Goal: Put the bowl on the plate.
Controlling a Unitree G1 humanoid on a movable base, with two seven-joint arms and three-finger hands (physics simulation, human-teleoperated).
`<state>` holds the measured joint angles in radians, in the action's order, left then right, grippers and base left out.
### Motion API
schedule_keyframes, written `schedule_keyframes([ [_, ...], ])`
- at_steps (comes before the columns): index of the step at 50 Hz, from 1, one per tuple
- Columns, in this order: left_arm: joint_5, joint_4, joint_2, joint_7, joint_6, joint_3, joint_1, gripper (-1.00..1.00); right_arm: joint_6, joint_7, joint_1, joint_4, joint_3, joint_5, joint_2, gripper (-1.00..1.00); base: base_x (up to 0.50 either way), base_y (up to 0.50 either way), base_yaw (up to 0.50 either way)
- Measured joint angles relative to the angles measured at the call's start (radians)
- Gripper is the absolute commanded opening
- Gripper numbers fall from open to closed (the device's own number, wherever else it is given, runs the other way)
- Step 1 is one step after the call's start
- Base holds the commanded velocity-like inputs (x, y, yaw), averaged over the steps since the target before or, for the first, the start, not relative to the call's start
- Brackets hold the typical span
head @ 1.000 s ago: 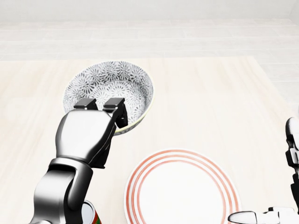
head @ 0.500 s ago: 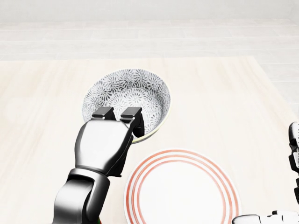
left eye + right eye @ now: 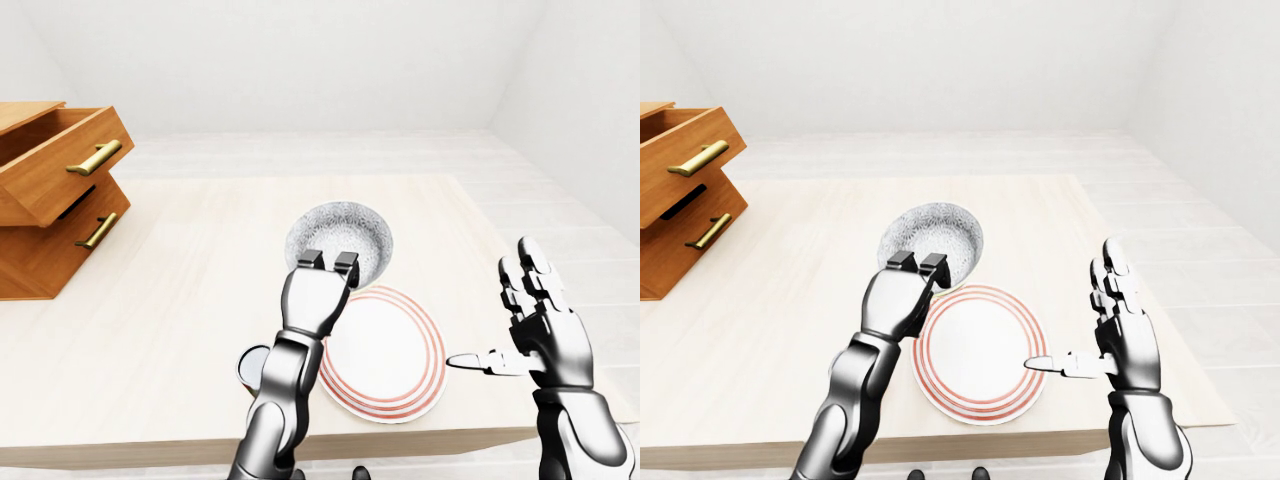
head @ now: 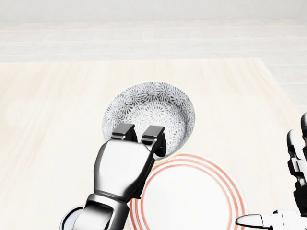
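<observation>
Grey-patterned bowl (image 4: pixel 154 106) in L hand (image 4: pixel 123 168), at red-ringed plate (image 4: pixel 194 199) edge

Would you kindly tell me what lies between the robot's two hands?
The plate lies between the left hand and right hand in the right-eye view.

No legible text or labels anywhere.
</observation>
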<state>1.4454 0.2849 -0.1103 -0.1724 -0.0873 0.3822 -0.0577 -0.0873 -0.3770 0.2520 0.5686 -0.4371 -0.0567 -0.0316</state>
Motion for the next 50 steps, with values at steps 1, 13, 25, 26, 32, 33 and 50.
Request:
schedule_keyframes([
  [1,0.002,-0.001,0.001,0.007,0.0,0.006,0.004,-1.0,0.0,0.001,0.0,-0.002,0.0,-0.001,0.001,1.0,0.0,0.0,0.0],
  [13,0.004,-0.053,0.005,0.079,0.0,0.05,0.036,-1.0,0.0,-0.007,0.01,0.001,-0.014,-0.021,0.006,1.0,0.0,0.0,0.0],
  [25,0.007,-0.087,0.0,0.11,0.0,0.075,0.045,-1.0,0.0,-0.016,0.008,0.002,-0.038,-0.033,0.009,1.0,0.0,0.0,0.0],
  [26,0.007,-0.089,-0.001,0.112,0.0,0.077,0.045,-1.0,0.0,-0.017,0.007,0.001,-0.039,-0.034,0.009,1.0,0.0,0.0,0.0],
  [32,0.006,-0.096,-0.002,0.118,0.0,0.084,0.046,-1.0,0.0,-0.018,0.003,-0.001,-0.045,-0.035,0.011,1.0,0.0,0.0,0.0],
  [33,0.006,-0.097,-0.002,0.12,0.0,0.084,0.047,-1.0,0.0,-0.019,0.003,-0.001,-0.046,-0.035,0.011,1.0,0.0,0.0,0.0],
  [50,0.017,-0.109,0.012,0.166,0.0,0.127,0.09,-1.0,0.0,-0.023,0.005,-0.005,-0.047,-0.033,0.008,1.0,0.0,0.0,0.0],
])
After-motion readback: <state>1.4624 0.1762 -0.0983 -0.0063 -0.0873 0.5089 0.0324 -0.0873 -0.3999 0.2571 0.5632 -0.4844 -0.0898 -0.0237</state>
